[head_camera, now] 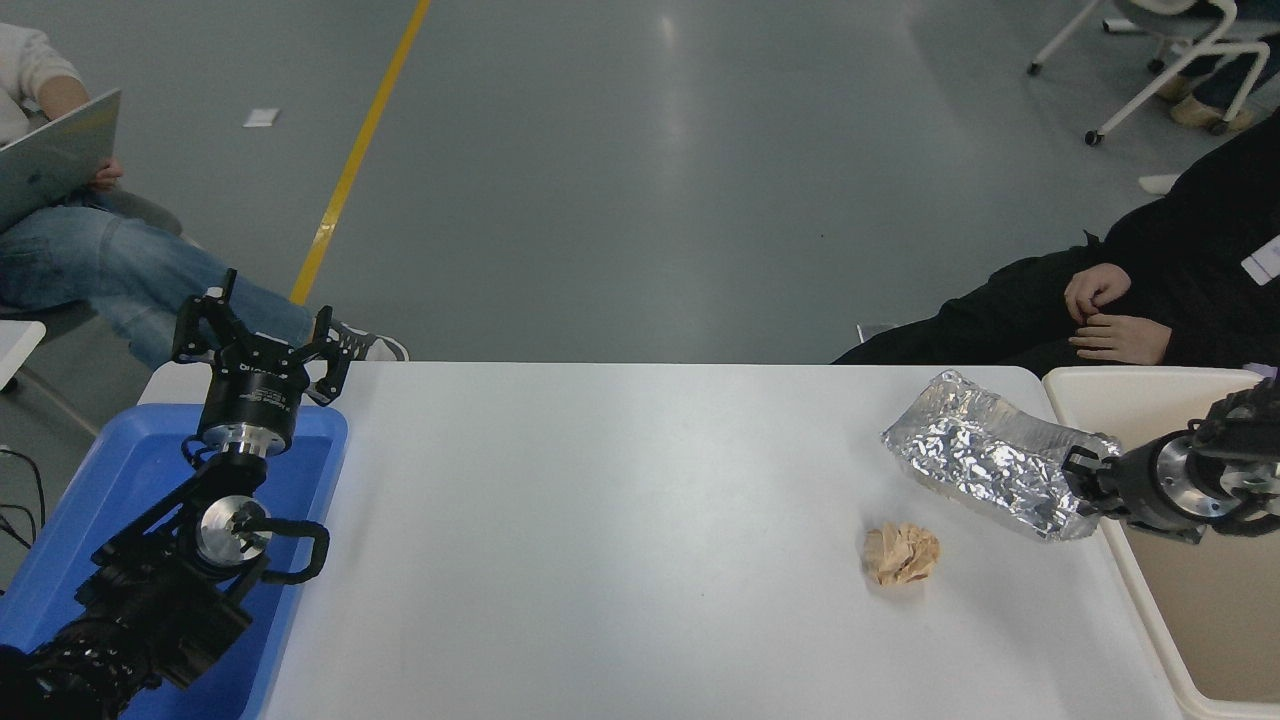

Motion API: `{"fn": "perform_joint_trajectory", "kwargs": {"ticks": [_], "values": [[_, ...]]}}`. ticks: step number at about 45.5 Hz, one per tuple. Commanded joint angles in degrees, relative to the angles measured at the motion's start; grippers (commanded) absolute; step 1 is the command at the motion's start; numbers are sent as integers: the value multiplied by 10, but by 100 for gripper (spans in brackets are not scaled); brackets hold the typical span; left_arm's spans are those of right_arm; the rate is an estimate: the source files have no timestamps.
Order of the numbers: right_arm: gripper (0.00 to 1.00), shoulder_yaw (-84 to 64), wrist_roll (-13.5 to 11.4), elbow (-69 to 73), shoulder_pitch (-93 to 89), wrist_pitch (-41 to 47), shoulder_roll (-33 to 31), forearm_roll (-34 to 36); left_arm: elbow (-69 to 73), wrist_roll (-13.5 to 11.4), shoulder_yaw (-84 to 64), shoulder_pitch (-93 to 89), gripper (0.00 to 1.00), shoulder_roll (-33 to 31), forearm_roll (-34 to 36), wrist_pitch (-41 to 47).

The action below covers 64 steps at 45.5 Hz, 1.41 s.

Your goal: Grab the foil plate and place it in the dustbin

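Observation:
The foil plate (985, 455), crinkled shiny silver, is held tilted above the white table (620, 520) at its right end, close to the dustbin's rim. My right gripper (1082, 482) is shut on the plate's right end and comes in over the cream dustbin (1130, 400) at the right edge. My left gripper (262, 335) is parked at the lower left, open, above the blue tray.
A small crumpled tan paper ball (901, 553) lies on the table below the plate. A blue tray (120, 470) stands at the left edge. A person in black (1150, 290) sits at the far right with hands near the dustbin; another person (70, 230) sits at the far left.

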Motion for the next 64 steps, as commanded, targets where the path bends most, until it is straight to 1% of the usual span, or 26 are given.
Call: {"fn": "perform_joint_trajectory", "kwargs": {"ticks": [1, 7, 12, 30, 39, 50, 54, 60, 64], "values": [[0, -32, 7, 13, 109, 66, 2, 6, 0, 0, 0, 0, 99, 0, 0, 0], [0, -67, 6, 14, 165, 66, 7, 44, 0, 0, 0, 0, 99, 0, 0, 0], [0, -99, 6, 16, 210, 66, 18, 63, 0, 0, 0, 0, 99, 0, 0, 0], [0, -116, 6, 21, 244, 66, 22, 64, 0, 0, 0, 0, 99, 0, 1, 0], [0, -134, 4, 1, 242, 66, 13, 63, 0, 0, 0, 0, 99, 0, 0, 0], [0, -156, 4, -55, 180, 60, -89, 64, 0, 0, 0, 0, 99, 1, 1, 0], [0, -155, 4, -87, 132, 9, -107, 64, 0, 0, 0, 0, 99, 0, 0, 0], [0, -135, 5, -125, 61, -62, -159, 64, 0, 0, 0, 0, 99, 0, 0, 0], [0, -115, 5, -150, 12, -114, -175, 64, 1, 0, 0, 0, 99, 0, 0, 0]]}}
